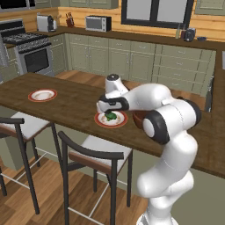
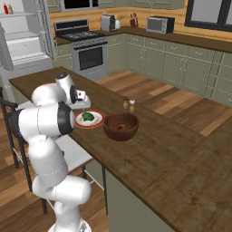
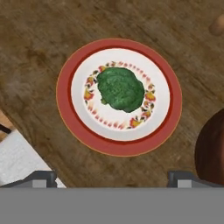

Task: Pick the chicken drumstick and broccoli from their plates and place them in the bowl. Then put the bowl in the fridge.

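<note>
**Hand poised over the broccoli plate**

The long wooden counter point(image 1: 66, 103) runs across the kitchen, with the fridge point(image 2: 22, 41) standing open beyond its far end. On the counter sits the deep wooden bowl point(image 2: 120, 125), and inside it I can make out a small reddish shape that may be the chicken drumstick point(image 2: 119, 128), though it is too small to be sure. Just beside the bowl is the red-rimmed plate point(image 3: 65, 94) carrying the broccoli point(image 3: 120, 88), which lies slightly off the plate's middle. A second plate point(image 1: 42, 95) sits well apart, further along the counter, and looks bare.

The gripper point(image 3: 111, 177) hangs above the broccoli plate with its fingers spread wide, nothing between them.

To my eye the step in hand is picking up the floret. It would go best if the hand centred itself over the green lump before dropping straight down, closing around its thick middle rather than its lumpy edge, and stopping short of the plate so the fingertips don't shove it.
</note>
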### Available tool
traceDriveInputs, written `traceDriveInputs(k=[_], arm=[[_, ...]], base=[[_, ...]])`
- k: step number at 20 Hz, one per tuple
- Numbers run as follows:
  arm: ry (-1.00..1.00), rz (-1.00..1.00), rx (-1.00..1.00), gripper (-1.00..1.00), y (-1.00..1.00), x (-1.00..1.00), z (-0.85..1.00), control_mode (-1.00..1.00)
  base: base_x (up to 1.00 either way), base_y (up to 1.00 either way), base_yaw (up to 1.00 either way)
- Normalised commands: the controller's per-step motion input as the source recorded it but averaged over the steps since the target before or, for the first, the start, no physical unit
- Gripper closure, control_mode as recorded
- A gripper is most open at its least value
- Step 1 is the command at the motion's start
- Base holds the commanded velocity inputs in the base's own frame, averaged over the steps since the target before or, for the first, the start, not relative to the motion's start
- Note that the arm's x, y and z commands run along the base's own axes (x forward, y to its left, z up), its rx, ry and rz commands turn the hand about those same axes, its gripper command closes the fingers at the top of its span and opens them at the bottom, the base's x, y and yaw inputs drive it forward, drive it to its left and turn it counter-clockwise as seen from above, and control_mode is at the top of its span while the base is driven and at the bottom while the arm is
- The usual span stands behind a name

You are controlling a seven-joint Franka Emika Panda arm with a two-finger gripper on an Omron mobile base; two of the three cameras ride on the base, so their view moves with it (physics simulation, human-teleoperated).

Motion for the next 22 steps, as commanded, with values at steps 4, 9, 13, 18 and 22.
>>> traceDriveInputs(k=[4,9,13,18,22], arm=[[0.05,0.00,-0.01,-1.00,0.01,0.42,-0.09,-1.00],[0.07,0.00,-0.02,-1.00,0.00,0.27,-0.36,-1.00],[0.02,0.00,-0.02,-1.00,0.00,0.33,-0.26,-1.00],[0.00,0.00,-0.01,-1.00,0.02,0.40,-0.25,-1.00],[0.00,0.00,0.00,-1.00,0.17,0.49,-0.24,-1.00]], base=[[0.00,0.00,0.00],[0.00,0.00,0.00],[0.00,0.00,0.00],[0.00,0.00,0.00],[0.00,0.00,0.00]])
